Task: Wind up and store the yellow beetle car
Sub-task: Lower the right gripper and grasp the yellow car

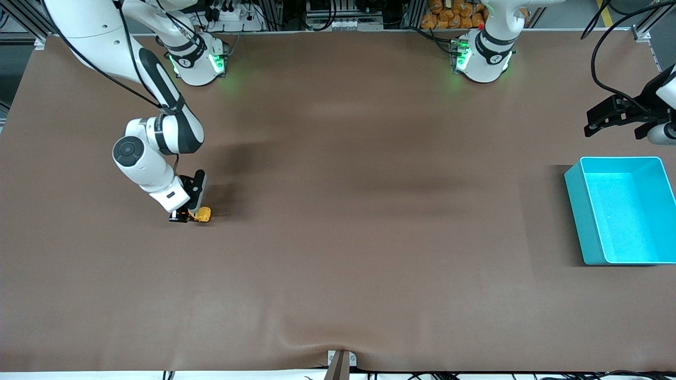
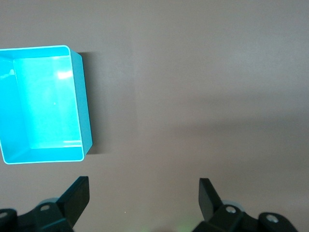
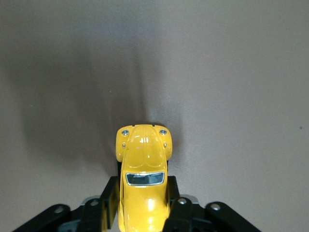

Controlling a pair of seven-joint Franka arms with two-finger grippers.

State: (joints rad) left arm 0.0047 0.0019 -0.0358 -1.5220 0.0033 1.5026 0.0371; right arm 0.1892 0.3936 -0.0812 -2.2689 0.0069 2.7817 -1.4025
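The yellow beetle car (image 1: 203,214) sits on the brown table toward the right arm's end. My right gripper (image 1: 189,215) is down at the table and shut on the car. In the right wrist view the car (image 3: 143,169) lies between the black fingers (image 3: 110,200), which press on both of its sides, with its rounded nose pointing away from the wrist. My left gripper (image 1: 615,119) is open and empty, held up over the table by the turquoise bin (image 1: 575,200). The left wrist view shows its spread fingertips (image 2: 77,195) and the empty bin (image 2: 82,96).
The brown mat has a raised wrinkle (image 1: 338,343) at the table edge nearest the front camera.
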